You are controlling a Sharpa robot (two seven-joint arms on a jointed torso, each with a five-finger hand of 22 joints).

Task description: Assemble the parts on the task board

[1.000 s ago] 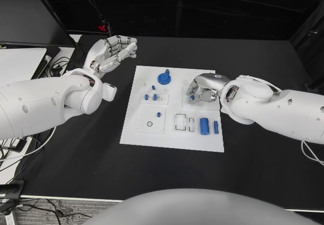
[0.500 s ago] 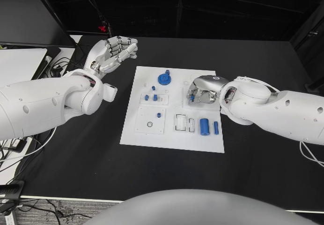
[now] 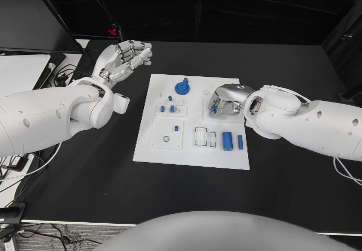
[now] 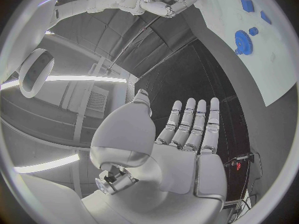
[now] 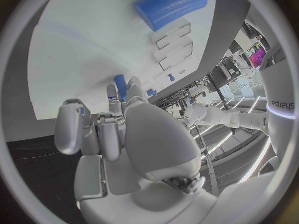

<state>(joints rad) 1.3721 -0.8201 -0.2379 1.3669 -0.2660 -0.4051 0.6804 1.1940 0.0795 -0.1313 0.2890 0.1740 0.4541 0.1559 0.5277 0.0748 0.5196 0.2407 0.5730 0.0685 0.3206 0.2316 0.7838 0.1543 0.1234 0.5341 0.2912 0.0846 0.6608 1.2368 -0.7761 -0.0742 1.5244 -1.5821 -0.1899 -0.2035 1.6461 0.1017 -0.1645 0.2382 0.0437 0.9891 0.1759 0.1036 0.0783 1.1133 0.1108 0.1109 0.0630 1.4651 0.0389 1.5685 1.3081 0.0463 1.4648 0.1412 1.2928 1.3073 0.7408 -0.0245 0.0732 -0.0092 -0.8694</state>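
I looked down at the white task board [image 3: 151, 151] in the middle of the black table [image 3: 83, 183]. My right hand [image 3: 226, 100] was low over the far right part of the board, with its fingers curled in around a small blue piece [image 5: 121, 84]. From the wrist camera I could see the blue piece tucked between the fingertips, so I judged that the hand was pinching it, though I could not see how tight. My left hand [image 3: 121, 58] was off the board, up past its far left corner, with its fingers straight and apart and nothing in it. On the board sat a blue gear [image 3: 182, 87] near the far edge, some little blue pegs [image 3: 172, 109] in the middle, and a fat blue cylinder [image 3: 227, 141] with a thin blue pin [image 3: 240, 141] just beside it near my right arm. These parts looked small, hard and light, and I guessed they were smooth plastic that could slip or roll. I thought the best way to take one was by its sides with just the fingertips, gently, and keep it straight up over its hole.
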